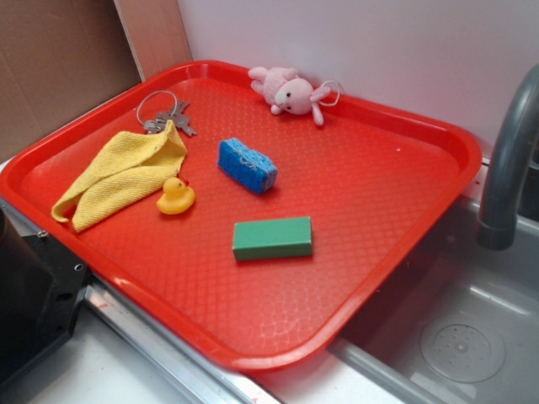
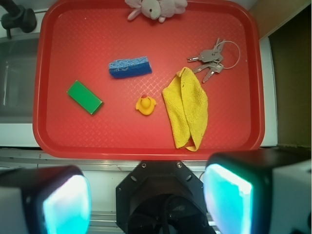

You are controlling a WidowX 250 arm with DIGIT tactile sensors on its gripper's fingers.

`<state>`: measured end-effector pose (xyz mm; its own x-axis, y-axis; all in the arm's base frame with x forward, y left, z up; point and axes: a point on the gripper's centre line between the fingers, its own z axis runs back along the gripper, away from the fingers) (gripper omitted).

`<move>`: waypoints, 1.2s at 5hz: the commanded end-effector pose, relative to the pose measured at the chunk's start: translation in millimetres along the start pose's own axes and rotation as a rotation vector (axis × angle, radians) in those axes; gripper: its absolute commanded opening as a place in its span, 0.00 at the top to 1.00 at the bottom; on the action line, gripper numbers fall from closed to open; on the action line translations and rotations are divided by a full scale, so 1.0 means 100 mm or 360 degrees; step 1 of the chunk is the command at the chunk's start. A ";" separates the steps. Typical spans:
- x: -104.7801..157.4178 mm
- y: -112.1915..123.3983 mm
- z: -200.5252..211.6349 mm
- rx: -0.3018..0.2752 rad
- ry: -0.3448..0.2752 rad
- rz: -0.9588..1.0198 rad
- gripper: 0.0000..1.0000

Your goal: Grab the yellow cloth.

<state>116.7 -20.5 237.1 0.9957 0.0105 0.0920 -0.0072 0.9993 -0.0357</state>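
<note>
The yellow cloth (image 1: 122,174) (image 2: 186,107) lies folded and rumpled on the left part of the red tray (image 1: 396,219) (image 2: 53,141), one corner resting against a bunch of keys (image 1: 167,118) (image 2: 213,59). In the wrist view my gripper (image 2: 147,197) hangs well above the tray's near edge, back from the cloth. Its two fingers (image 2: 66,202) stand wide apart with nothing between them. The exterior view does not show the gripper itself.
On the tray also lie a small yellow rubber duck (image 1: 175,197) (image 2: 146,104) right beside the cloth, a blue sponge (image 1: 248,165) (image 2: 129,67), a green block (image 1: 272,238) (image 2: 85,97) and a pink plush toy (image 1: 290,91) (image 2: 155,8). A sink with a grey faucet (image 1: 509,160) is on the right.
</note>
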 end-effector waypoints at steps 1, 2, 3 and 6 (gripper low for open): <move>0.00 0.00 0.00 0.0000 0.0000 0.0000 0.00; 0.04 0.01 -0.14 -0.0024 -0.0065 0.0181 0.00; 0.14 0.13 -0.31 -0.0066 -0.0131 0.0377 0.00; 0.40 0.73 -1.26 0.0132 -0.0260 0.0706 0.00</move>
<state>163.8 44.0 104.1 0.8749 0.4363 0.2103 -0.4418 0.8968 -0.0230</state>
